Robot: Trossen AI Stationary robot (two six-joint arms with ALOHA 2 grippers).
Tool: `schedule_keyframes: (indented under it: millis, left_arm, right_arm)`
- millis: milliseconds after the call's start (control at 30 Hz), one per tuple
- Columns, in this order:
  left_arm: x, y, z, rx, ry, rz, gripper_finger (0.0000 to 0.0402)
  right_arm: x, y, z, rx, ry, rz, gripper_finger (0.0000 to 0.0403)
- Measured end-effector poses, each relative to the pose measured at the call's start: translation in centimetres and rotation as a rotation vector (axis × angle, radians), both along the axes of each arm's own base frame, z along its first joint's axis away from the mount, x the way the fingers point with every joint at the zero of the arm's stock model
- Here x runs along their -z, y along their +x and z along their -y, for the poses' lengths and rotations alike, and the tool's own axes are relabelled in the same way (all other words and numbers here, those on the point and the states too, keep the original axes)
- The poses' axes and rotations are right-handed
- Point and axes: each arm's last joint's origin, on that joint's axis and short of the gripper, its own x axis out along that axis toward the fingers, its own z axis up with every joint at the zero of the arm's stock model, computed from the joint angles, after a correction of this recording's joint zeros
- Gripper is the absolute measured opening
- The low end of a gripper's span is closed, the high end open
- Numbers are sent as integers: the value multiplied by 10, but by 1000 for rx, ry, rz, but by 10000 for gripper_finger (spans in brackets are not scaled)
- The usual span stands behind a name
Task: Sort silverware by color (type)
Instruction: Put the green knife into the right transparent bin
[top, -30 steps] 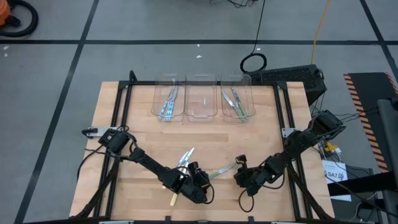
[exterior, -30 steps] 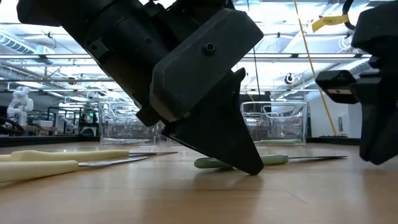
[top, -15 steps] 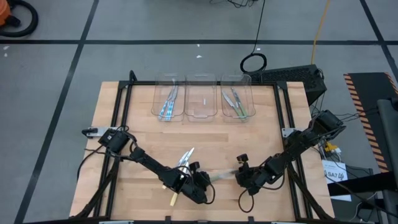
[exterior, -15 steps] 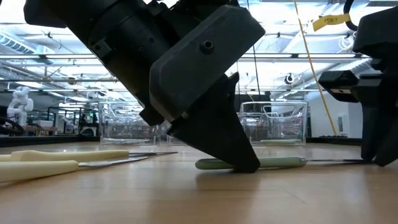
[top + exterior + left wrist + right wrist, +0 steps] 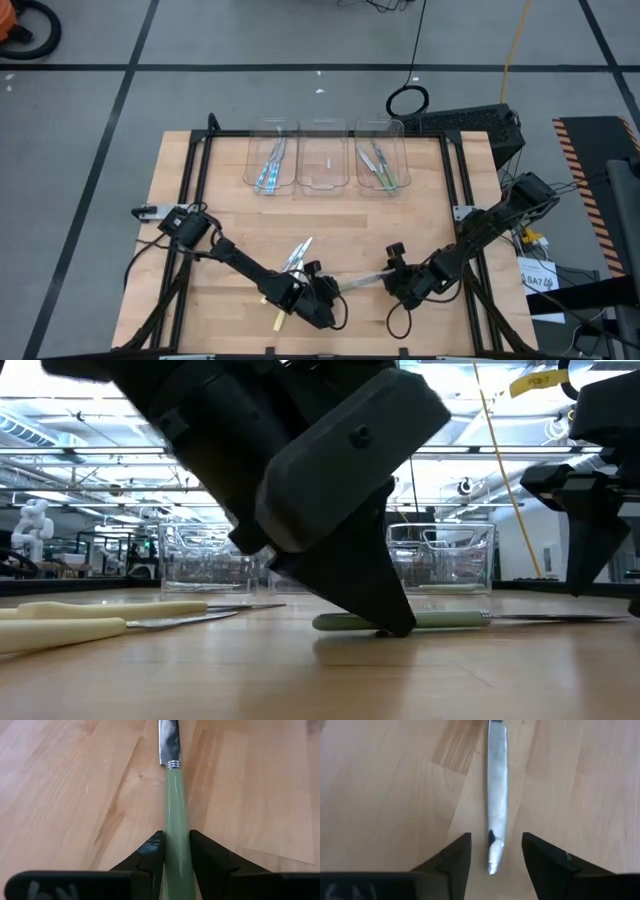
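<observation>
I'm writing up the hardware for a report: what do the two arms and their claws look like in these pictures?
Both arms are dark, nearly black, jointed in slim segments with black cables looping beside them. The left claw and the right claw each end in two dark, wedge-shaped fingers tapering to flat tips. In the low view the left claw's housing is a chunky, angular grey-black block with a round screw head.

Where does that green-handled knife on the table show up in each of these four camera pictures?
High view: the green-handled knife lies between the two tools, near the table's front.
Low view: flat on the wood, handle under the big dark left tool.
Left wrist view: handle pinched between that tool's fingers.
Right wrist view: only the silver blade, lying between the open right tool.
Shared landmark: the blade's silver collar.
</observation>
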Motion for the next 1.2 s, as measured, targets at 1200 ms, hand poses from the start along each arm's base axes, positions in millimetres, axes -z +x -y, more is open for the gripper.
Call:
schedule_keyframes:
  millis: [1200]
  left_arm:
    - [-10,20,5,-51,56,-63,232]
  right_arm:
    - [-2,4,-5,36,63,53,174]
